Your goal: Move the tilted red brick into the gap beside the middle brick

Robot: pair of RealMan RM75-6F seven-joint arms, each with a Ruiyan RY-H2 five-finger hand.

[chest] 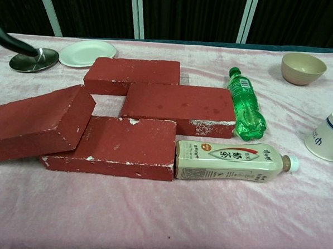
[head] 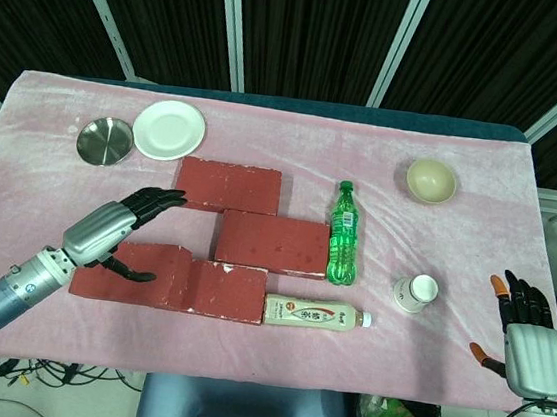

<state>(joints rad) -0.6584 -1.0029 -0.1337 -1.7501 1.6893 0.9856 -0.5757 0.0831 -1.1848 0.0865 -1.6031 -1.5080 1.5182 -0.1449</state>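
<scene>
Left hand (head: 120, 231), fingers spread and holding nothing, hovers above my tilted red clay brick (chest: 37, 121), propped on the near brick (chest: 112, 147). Gap (chest: 107, 106) lies left of the middle brick (chest: 178, 107); grip both long sides.

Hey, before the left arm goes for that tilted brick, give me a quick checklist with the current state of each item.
1. Left robot hand holds nothing, fingers apart: ok.
2. Robot hand has contact with the tilted red brick: no; it hovers over the brick's far edge in the head view.
3. Gap beside the middle brick free of objects: ok.
4. Tilted brick lying flat: not ok; one end rests on the front brick.
5. Right robot hand out of the way: ok, at the table's near right edge.
6. Green bottle and milk tea bottle away from the gap: ok.
</scene>
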